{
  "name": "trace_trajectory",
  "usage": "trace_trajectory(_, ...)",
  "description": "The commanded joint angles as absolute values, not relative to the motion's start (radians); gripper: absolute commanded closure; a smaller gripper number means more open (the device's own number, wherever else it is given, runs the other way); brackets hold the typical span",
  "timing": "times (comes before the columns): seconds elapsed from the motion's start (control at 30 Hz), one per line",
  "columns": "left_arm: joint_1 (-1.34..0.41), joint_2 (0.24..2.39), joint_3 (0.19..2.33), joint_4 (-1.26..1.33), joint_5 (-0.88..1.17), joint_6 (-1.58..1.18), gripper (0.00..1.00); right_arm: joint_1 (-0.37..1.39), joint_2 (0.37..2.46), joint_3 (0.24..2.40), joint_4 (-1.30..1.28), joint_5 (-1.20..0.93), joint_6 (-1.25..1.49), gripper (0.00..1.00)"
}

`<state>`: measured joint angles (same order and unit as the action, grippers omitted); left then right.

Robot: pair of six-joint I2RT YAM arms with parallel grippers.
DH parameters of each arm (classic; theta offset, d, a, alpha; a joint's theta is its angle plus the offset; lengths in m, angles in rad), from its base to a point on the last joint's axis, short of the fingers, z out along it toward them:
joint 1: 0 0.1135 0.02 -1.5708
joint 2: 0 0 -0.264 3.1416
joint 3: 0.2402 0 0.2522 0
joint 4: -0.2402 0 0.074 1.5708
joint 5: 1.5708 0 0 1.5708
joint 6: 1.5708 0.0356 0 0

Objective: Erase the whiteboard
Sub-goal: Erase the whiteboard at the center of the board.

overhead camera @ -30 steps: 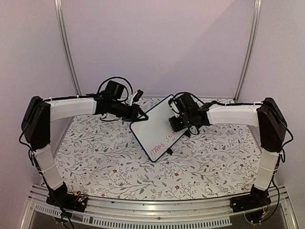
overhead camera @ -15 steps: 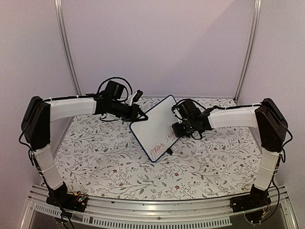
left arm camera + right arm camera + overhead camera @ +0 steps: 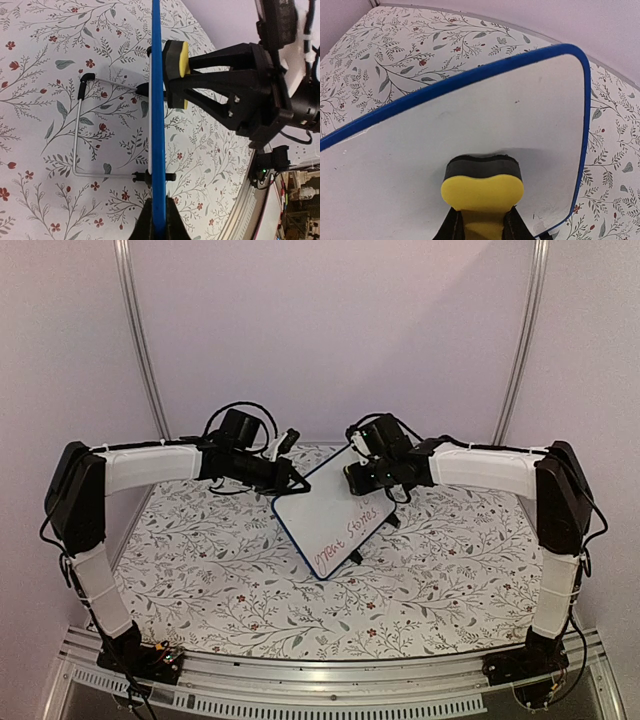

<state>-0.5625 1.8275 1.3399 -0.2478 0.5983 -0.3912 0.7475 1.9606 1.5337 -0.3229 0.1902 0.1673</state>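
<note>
Floral-print tabletop (image 3: 200,570) under lilac walls carries the whiteboard (image 3: 320,510), propped tilted near the middle. Only the top view shows red and dark handwriting (image 3: 345,538) on its lower part. The left wrist view sees the board edge-on, with a wire stand (image 3: 75,145) behind it. Left jaws are clamped on the board's blue edge. Right jaws pinch a yellow sponge eraser (image 3: 482,190), its dark pad against the clean upper face.

Whiteboard (image 3: 325,515) standing on floral table (image 3: 200,560)
</note>
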Motion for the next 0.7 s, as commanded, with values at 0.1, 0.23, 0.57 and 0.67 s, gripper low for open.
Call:
trace_trajectory(0.1, -0.595, 1.792, 1.332, -0.264, 0.647, -0.33, 1.0, 0.736, 1.979, 1.408, -0.304, 0.136, 0.195, 0.85)
trace_trajectory(0.23, -0.593, 1.809, 1.332, -0.254, 0.686, -0.347, 1.0, 0.734, 1.953, 1.316, -0.28, 0.129, 0.229, 0.85)
trace_trajectory(0.57, -0.573, 1.824, 1.328, -0.244, 0.705, -0.36, 1.0, 0.667, 2.019, 1.536, -0.302, 0.064, 0.213, 0.85)
trace_trajectory(0.67, -0.573, 1.812, 1.324, -0.243, 0.689, -0.356, 1.0, 0.649, 2.054, 1.594, -0.302, 0.057, 0.198, 0.85)
